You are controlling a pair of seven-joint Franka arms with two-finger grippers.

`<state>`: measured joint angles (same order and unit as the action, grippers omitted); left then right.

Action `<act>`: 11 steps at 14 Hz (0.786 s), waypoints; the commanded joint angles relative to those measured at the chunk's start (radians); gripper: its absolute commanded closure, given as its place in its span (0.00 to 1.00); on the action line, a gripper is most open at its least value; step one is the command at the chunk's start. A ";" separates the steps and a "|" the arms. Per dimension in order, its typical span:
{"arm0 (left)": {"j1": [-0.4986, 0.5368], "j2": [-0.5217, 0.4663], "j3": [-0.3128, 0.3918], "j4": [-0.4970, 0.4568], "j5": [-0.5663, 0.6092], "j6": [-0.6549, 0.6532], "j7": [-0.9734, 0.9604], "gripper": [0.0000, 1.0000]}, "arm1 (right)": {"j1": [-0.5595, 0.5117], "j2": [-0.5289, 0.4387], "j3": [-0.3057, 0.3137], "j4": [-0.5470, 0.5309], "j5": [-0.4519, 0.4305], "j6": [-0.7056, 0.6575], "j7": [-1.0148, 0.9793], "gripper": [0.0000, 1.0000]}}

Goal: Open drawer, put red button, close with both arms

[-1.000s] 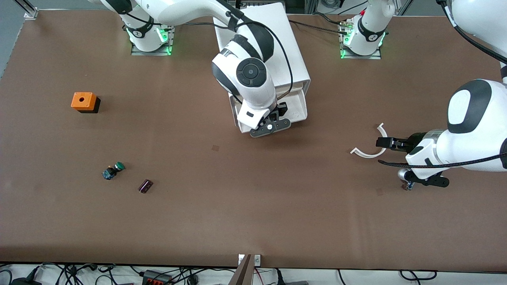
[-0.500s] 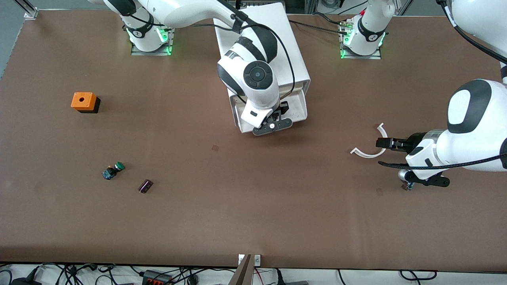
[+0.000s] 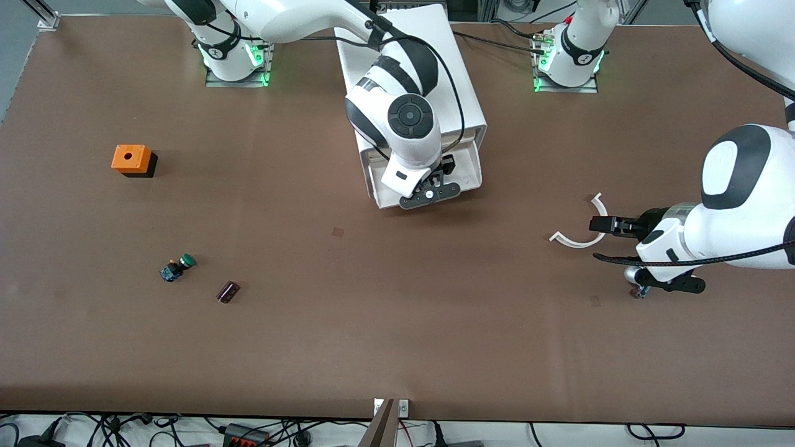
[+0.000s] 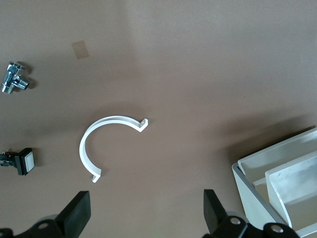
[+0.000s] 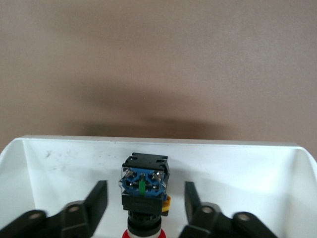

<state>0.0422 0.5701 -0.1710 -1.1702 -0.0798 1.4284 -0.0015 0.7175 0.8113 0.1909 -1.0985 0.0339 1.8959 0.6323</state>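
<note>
Brown tabletop carries the white cabinet (image 3: 428, 74) at twelve o'clock, its drawer (image 3: 469, 171) pulled out. Right gripper (image 5: 143, 208) hangs over the drawer, fingers parted clear of the red button (image 5: 144, 191) between them. Left gripper (image 4: 143, 218) waits at three o'clock, spread wide above a white C-shaped clip (image 4: 106, 144).

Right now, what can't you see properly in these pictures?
- Red button: hidden in the front view by the right arm; in the right wrist view the edge cuts off most of its red cap.
- Drawer: front view, the right gripper covers its inside.
- Left gripper: left wrist view shows only its fingertips.
- Green button: front view, too small for detail.
</note>
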 commanded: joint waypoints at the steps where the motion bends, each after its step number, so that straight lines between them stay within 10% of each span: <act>1: -0.004 0.002 -0.005 0.009 0.025 -0.005 -0.032 0.00 | 0.002 -0.010 -0.008 0.025 -0.011 -0.018 0.049 0.00; 11: -0.045 -0.067 -0.134 -0.232 0.020 0.274 -0.369 0.00 | -0.127 -0.147 -0.231 0.042 -0.025 -0.209 -0.052 0.00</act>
<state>0.0028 0.5604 -0.2470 -1.2896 -0.0798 1.6214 -0.2690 0.6392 0.7011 -0.0427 -1.0457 0.0199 1.7741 0.6113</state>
